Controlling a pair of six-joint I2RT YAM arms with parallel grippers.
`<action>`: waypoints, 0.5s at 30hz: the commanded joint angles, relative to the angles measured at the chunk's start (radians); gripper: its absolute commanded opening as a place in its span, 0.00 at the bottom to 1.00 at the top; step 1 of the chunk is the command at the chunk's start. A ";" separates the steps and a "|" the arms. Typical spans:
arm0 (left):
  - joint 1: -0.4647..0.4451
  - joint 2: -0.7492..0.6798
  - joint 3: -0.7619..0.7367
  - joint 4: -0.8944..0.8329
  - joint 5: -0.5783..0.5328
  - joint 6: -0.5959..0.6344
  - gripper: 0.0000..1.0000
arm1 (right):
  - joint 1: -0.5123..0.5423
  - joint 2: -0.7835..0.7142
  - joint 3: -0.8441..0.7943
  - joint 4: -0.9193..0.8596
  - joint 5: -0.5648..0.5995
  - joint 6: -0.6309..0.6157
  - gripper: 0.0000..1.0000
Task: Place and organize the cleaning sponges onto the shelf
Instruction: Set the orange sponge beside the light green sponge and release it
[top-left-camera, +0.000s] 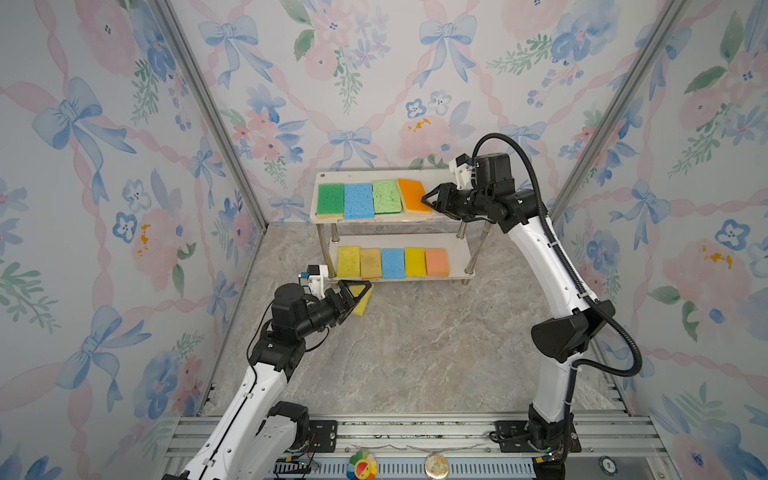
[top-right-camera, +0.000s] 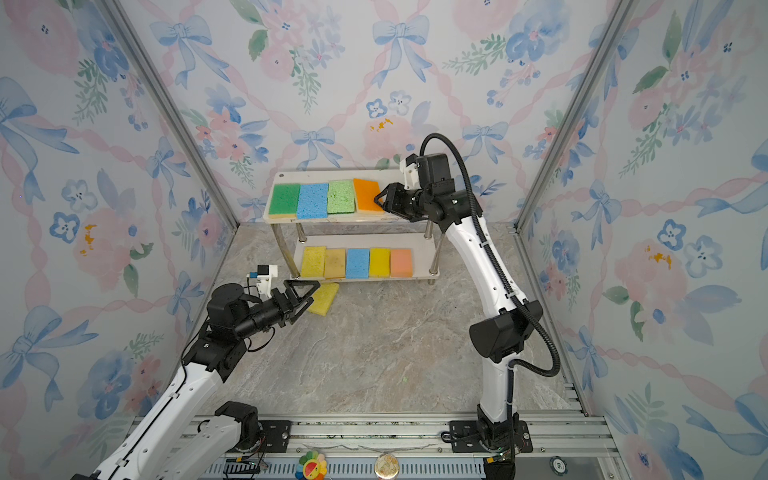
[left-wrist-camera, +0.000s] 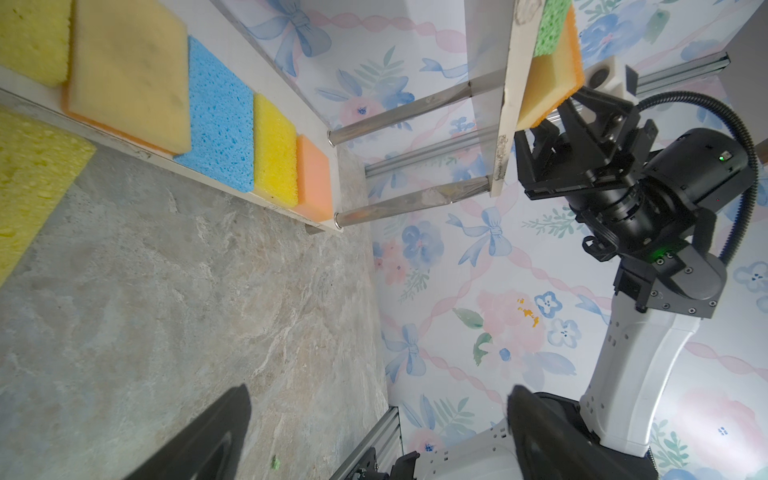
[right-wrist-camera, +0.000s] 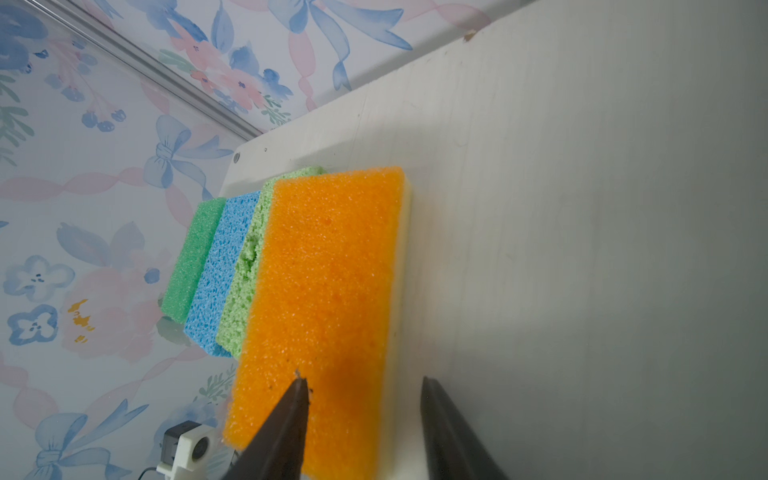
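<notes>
The left claw (top-left-camera: 367, 287) gapes wide and empty well above the level of a yellow sponge (top-right-camera: 325, 300) that lies on the table (top-left-camera: 415, 353), near-left of the shelf (top-left-camera: 459, 259). The right claw (top-left-camera: 423, 200), jaws partly apart, straddles the near right corner of the skewed orange sponge (top-left-camera: 410, 192) on the top tier (pinching or not, I cannot tell).

No text, label, brand, number or sign can be read in any view. The small round token (top-right-camera: 558, 464) by the front rail (top-right-camera: 374, 432) carries markings, but they are too small to make out.
</notes>
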 joint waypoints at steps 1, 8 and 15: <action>0.011 -0.010 -0.020 -0.016 0.024 0.013 0.98 | 0.001 0.025 0.028 -0.010 -0.021 0.005 0.40; 0.017 -0.009 -0.023 -0.015 0.031 0.016 0.98 | 0.005 0.015 0.019 -0.014 0.004 0.001 0.28; 0.020 -0.011 -0.029 -0.015 0.037 0.016 0.98 | 0.005 -0.042 -0.068 0.027 0.070 0.014 0.14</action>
